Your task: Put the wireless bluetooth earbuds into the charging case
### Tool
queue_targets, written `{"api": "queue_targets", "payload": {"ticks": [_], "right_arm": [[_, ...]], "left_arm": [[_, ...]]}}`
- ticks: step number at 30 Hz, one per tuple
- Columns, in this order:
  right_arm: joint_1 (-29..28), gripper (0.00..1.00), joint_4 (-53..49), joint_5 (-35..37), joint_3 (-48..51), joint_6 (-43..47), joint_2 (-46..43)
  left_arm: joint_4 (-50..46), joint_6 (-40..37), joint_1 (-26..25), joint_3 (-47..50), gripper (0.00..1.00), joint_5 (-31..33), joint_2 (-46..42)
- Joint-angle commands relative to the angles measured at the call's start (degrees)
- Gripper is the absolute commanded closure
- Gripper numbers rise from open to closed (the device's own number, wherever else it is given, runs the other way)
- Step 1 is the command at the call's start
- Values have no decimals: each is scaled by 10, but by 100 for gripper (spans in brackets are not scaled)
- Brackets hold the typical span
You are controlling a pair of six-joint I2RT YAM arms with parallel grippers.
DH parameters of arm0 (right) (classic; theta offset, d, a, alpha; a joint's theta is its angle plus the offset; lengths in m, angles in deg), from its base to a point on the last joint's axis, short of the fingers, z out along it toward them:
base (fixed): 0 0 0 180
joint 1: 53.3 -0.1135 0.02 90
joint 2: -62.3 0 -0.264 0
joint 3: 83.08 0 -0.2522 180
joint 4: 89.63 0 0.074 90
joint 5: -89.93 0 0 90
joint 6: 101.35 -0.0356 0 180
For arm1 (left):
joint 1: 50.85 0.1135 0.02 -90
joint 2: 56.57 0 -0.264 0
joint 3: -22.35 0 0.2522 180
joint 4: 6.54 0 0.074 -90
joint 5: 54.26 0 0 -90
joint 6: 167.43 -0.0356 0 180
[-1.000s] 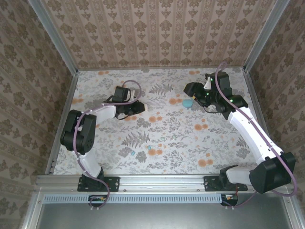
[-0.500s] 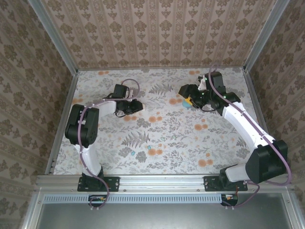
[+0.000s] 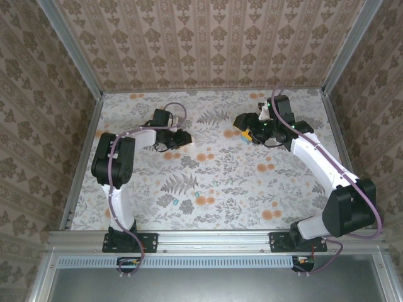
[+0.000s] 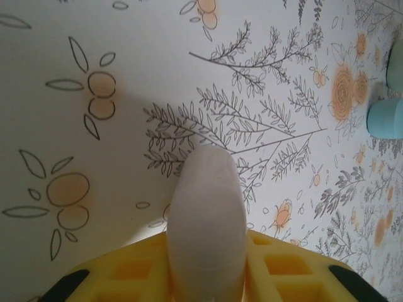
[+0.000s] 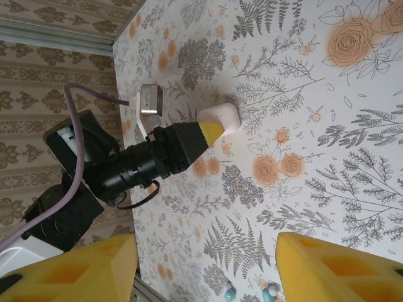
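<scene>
left pincer (image 3: 178, 139): clamped on the white charging case (image 4: 206, 220) | case: long axis runs straight out from between the pads, rounded end pointing away from the pincer, resting on the bench (image 3: 283, 189) (flower print) | right pincer (image 5: 204, 267): fingers wide apart | earbuds (image 5: 230, 292): tiny, loose on the bench, well apart from both pincers, towards the arm bases

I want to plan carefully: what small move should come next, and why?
Probably swing the right gripper, jaws open and empty, toward the loose earbuds lying nearer the front of the table. The left gripper has the white case between its jaws, so a bud seems the missing piece.
</scene>
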Motion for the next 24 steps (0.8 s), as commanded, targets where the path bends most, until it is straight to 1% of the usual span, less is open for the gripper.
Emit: {"api": "queue_targets", "payload": {"ticks": [1, 5, 9, 13, 18, 22, 24], "right_arm": [[-3, 38, 3, -11, 7, -10, 7], [-3, 38, -1, -12, 6, -7, 7], [-3, 38, -13, -7, 10, 5, 0], [3, 38, -53, 17, -6, 47, -1], [9, 38, -96, 56, -25, 105, 9], [15, 37, -109, 100, -26, 157, 39], [22, 37, -120, 105, -36, 181, 68]], "left_arm": [[-42, -11, 3, -20, 67, 18, 7], [-41, -12, 3, -17, 58, 34, 4], [-65, -22, 4, -33, 54, 59, 6], [-74, -26, 7, -34, 53, 84, -6], [-58, -23, 17, -14, 52, 98, -38], [-44, -26, 20, 19, 52, 120, -95], [-20, -24, 19, 50, 52, 127, -138]]}}
